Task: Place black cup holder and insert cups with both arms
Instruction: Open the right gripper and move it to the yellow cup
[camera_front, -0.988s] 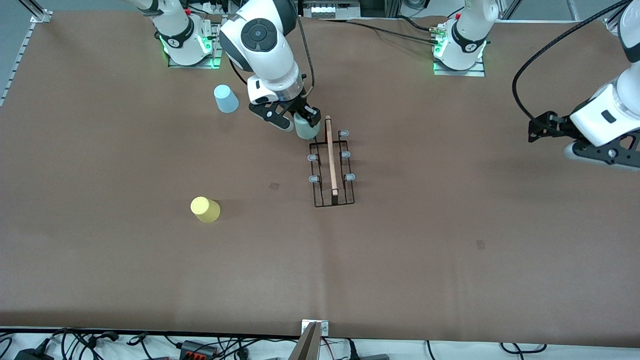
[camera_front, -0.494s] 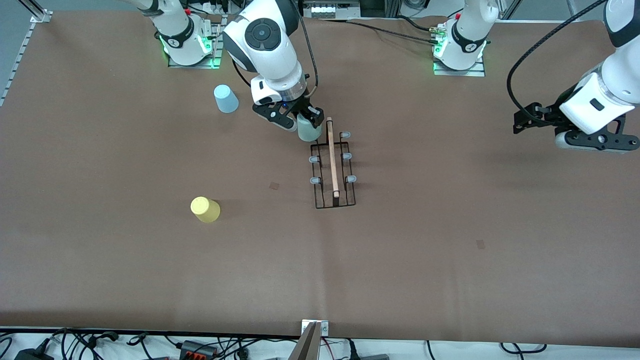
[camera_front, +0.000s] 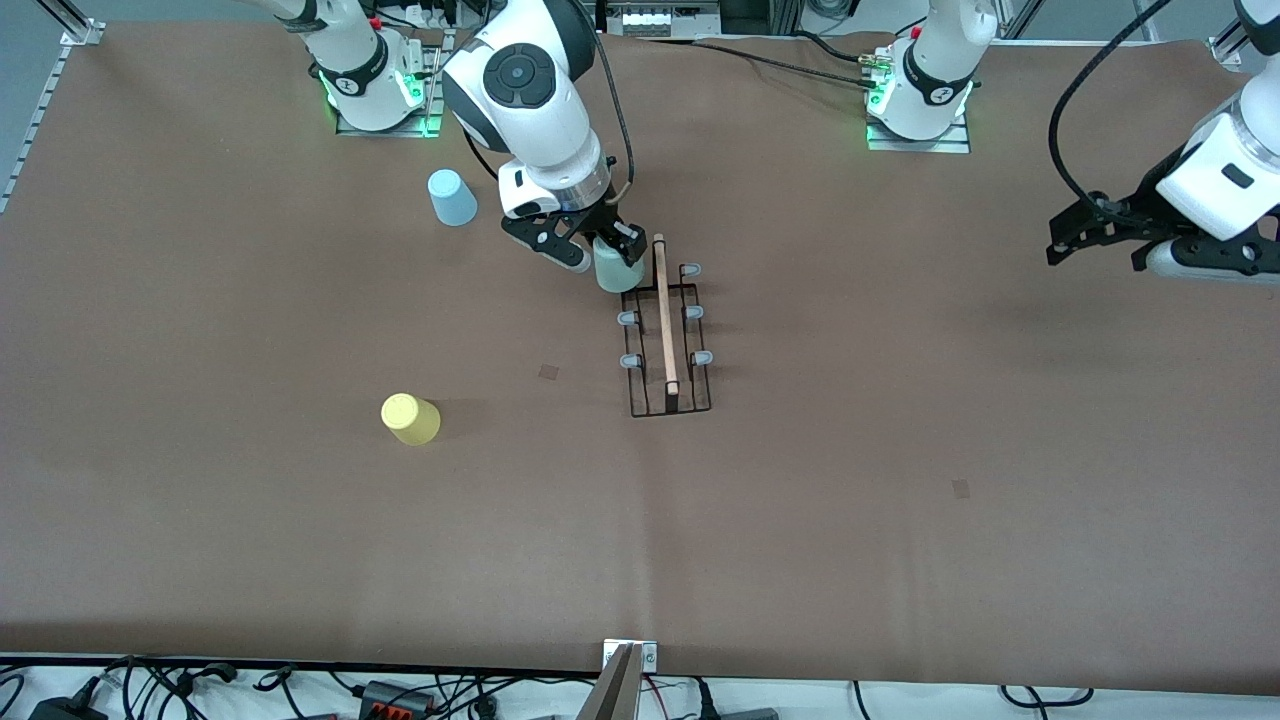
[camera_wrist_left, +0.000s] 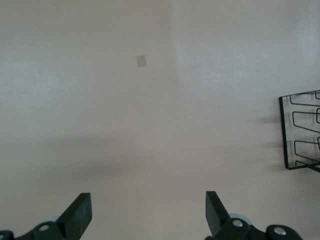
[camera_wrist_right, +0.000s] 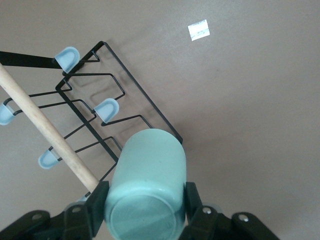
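The black cup holder (camera_front: 668, 340) lies mid-table, its wooden handle (camera_front: 663, 310) along its length and grey-tipped prongs on both sides. My right gripper (camera_front: 610, 250) is shut on the pale grey-green cup (camera_front: 617, 272), held tilted over the holder's end farthest from the front camera. In the right wrist view that cup (camera_wrist_right: 146, 185) sits between the fingers (camera_wrist_right: 94, 206), above the holder (camera_wrist_right: 100, 117). A light blue cup (camera_front: 452, 197) and a yellow cup (camera_front: 410, 418) stand upside down toward the right arm's end. My left gripper (camera_front: 1062, 240) hangs open and empty over bare table at the left arm's end; (camera_wrist_left: 147, 215).
Small tape squares mark the brown table cover (camera_front: 549, 371) (camera_front: 961, 488). The arm bases (camera_front: 375, 85) (camera_front: 925, 95) stand along the edge farthest from the front camera. Cables lie along the nearest edge. The holder's corner (camera_wrist_left: 300, 130) shows in the left wrist view.
The right gripper has shifted slightly with the grey-green cup toward the holder's end. The left arm has swung and drifted slightly toward the edge farthest from the front camera, still open.
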